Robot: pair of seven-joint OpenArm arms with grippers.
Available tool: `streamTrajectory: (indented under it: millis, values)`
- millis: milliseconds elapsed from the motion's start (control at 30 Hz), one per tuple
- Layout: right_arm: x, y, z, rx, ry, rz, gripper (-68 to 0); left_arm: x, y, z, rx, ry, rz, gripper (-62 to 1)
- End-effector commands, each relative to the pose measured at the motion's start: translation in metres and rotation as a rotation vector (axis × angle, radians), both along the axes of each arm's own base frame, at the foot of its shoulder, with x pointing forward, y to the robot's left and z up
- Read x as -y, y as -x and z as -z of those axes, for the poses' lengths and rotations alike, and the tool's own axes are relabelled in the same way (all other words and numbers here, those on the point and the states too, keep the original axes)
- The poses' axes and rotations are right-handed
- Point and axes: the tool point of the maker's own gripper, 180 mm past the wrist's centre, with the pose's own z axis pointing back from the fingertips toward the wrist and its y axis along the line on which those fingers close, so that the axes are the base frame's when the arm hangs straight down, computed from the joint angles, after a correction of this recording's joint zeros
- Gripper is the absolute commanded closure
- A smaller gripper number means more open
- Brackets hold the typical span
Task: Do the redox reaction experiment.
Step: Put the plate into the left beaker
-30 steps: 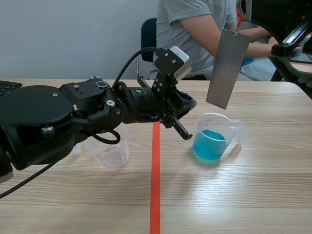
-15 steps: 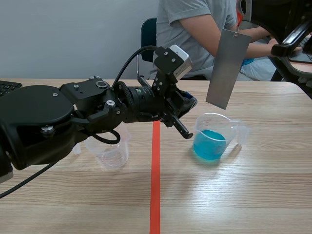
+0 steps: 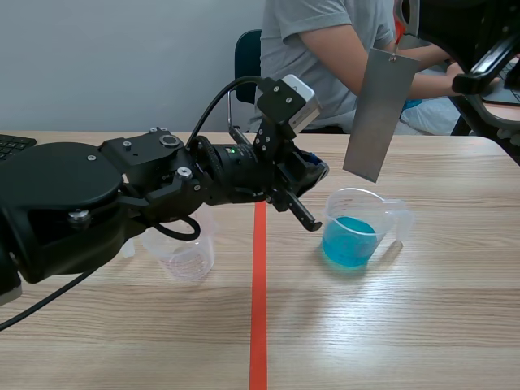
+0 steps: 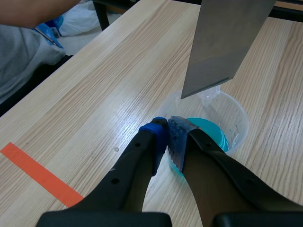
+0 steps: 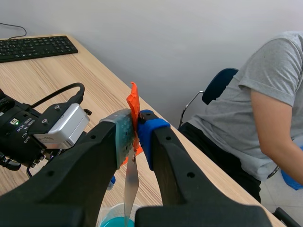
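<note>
A clear beaker of blue liquid (image 3: 351, 234) stands right of the tape line. A grey metal plate (image 3: 379, 114) hangs upright over it, its lower edge just above the rim. My right gripper (image 5: 134, 124) is shut on the orange tag (image 5: 133, 106) at the plate's top; the plate (image 5: 130, 182) shows edge-on below the fingers, with the beaker (image 5: 115, 218) under it. My left gripper (image 4: 167, 141) is shut on nothing, its tips in the air above and left of the beaker's rim, not touching it. The plate (image 4: 222, 45) hangs ahead of it.
An empty clear beaker (image 3: 184, 249) stands left of the tape line, partly behind my left arm (image 3: 122, 195). A keyboard (image 3: 11, 145) lies at the far left edge. A person (image 3: 325, 49) sits across the table on a blue chair (image 3: 247, 54).
</note>
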Motion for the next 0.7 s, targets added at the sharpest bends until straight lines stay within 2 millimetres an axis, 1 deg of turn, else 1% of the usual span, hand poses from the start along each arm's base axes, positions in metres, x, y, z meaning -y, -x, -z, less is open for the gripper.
streamTrajectory:
  millis: [0,100,233,333,467,567,667]
  values:
    - [0.0,0.001,-0.009,0.029,-0.002,-0.013,-1.7,-0.002,-0.008,-0.016,0.025,0.034,-0.012,-3.6]
    - [0.0,0.001,-0.009,0.029,-0.002,-0.013,-1.7,-0.017,-0.01,-0.014,0.011,0.044,-0.034,-3.6]
    - [0.0,0.001,-0.009,0.029,0.0,-0.013,-1.7,-0.052,-0.004,-0.011,0.018,0.046,-0.066,-3.6]
    - [-0.001,0.002,-0.009,0.031,0.006,-0.02,-1.7,-0.088,0.005,-0.007,0.017,0.026,-0.107,-3.6]
    - [-0.003,0.004,-0.011,0.041,0.014,-0.038,-1.7,-0.144,0.021,-0.002,0.011,-0.017,-0.184,-3.6]
    - [-0.004,0.004,-0.012,0.045,0.017,-0.045,-1.7,-0.185,0.038,0.004,-0.01,-0.063,-0.242,-3.6]
    - [-0.007,0.005,-0.012,0.049,0.021,-0.06,-1.7,-0.222,0.058,0.012,-0.041,-0.119,-0.296,-3.6]
